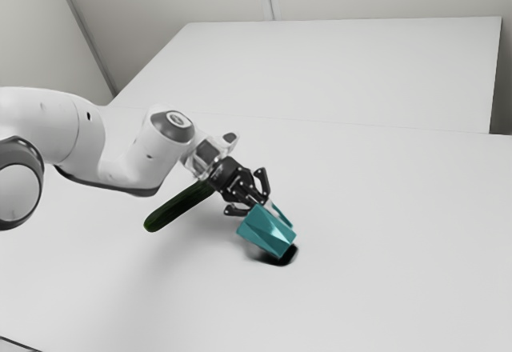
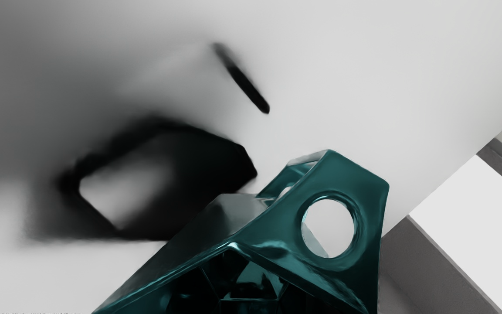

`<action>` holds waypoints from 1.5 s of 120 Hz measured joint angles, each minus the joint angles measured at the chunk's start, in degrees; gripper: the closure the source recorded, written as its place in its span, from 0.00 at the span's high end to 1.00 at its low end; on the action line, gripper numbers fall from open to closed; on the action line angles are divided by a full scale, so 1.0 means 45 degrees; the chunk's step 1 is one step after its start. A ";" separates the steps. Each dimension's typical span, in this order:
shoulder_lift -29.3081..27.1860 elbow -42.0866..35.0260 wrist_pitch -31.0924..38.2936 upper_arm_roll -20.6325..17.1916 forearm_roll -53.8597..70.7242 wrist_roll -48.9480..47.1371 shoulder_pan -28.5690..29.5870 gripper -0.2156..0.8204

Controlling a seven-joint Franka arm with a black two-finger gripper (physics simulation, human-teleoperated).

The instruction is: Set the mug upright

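Note:
The teal faceted mug [image 1: 267, 231] hangs tilted just above the white table, its dark shadow beneath it. My gripper [image 1: 256, 202] comes down at a slant from the exterior view's upper left and is shut on the mug at its upper end; the fingertips are partly hidden there. In the wrist view the mug [image 2: 351, 187] has its open mouth toward my hand, and its handle with a round hole stands out on one side.
A dark green cucumber [image 1: 178, 206] lies on the table [image 1: 384, 208] beside the hand, partly behind it, toward the exterior view's left. Another white surface [image 1: 344, 68] stretches out behind, in front of the pale walls.

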 joint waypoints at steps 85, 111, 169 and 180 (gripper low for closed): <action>-0.1913 0.0102 0.3267 -0.0786 1.0025 -0.0626 -0.1034 0.04; -0.1916 0.0034 0.4120 -0.0803 1.1988 -0.0695 -0.1107 0.03; -0.1104 0.0036 0.5058 -0.0800 1.2614 -0.0735 -0.1134 0.03; -0.1043 0.0037 0.5176 -0.0802 1.2681 -0.0749 -0.1136 0.03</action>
